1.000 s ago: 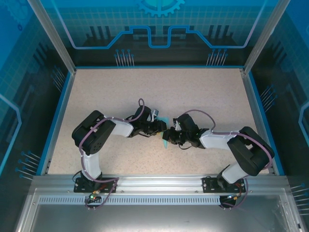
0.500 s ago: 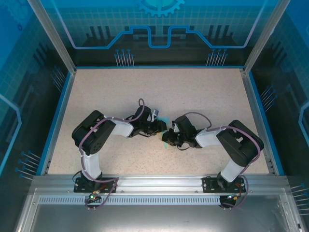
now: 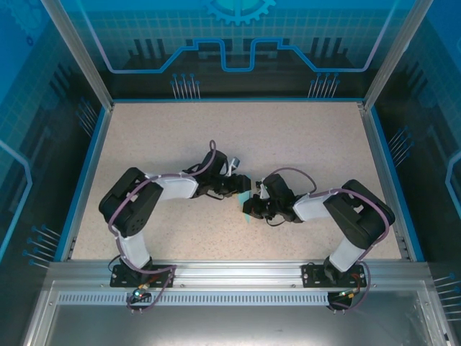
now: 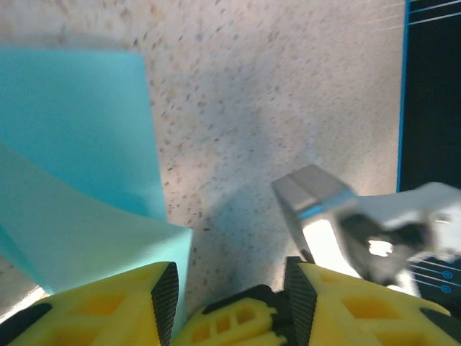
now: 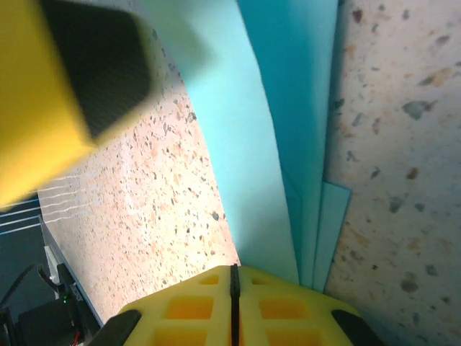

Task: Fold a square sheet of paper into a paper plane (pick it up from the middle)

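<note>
Cyan sheet of paper (image 3: 247,207): folded in layers, lying mid-table (image 3: 302,144) between the two grippers.
Right gripper (image 5: 233,277): fingers pressed together; the sheet runs under its tip, and I cannot tell whether it is pinched.
Left gripper (image 4: 229,288): fingers apart, nothing held; sheet edge just beside one pad.

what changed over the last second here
The left gripper opened and rose slightly, its elbow swinging outward; nothing sits between its fingers. The right gripper closed on the folded paper, and its elbow tucked in toward the centre. The paper stayed in the middle of the table, between the two grippers.
</note>
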Controlling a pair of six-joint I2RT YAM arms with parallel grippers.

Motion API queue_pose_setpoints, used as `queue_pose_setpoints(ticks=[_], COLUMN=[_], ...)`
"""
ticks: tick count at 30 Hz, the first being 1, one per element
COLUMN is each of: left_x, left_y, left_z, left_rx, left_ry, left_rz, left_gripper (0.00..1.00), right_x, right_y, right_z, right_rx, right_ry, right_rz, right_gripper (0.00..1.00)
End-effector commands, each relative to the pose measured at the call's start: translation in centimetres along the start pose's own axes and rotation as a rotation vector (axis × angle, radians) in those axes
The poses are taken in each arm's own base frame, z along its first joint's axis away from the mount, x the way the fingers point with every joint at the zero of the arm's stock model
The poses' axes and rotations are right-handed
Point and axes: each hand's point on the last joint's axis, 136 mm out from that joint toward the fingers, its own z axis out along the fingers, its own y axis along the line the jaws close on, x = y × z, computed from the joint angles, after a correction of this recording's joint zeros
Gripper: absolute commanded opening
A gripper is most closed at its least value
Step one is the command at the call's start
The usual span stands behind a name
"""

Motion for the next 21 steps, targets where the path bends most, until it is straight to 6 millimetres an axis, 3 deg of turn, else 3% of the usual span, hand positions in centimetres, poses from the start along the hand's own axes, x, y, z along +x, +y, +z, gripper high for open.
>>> queue_pose_setpoints(ticks=[1,7,21], left_x=[-1.1,-0.8,1.0], left_y=[0.2,1.8,1.0], left_z=[-2.3,-2.7,-0.4], left_rx=[-0.019,-0.005,0.100], left_ry=[-0.036,-0.033,0.056], left_rz=[0.036,0.023,0.034], left_gripper=[0.45,0.35,0.36], right_x=[4.1,3.8,3.7], right_y=[-5.3,-5.2,-5.1], right_z=[-0.4,-0.7,-0.6], right_rx=[0.152,0.146,0.140], right_ry=[0.150,0.163,0.171], right_rz=[0.069,0.056,0.063], right_gripper=[0.09,0.09,0.09])
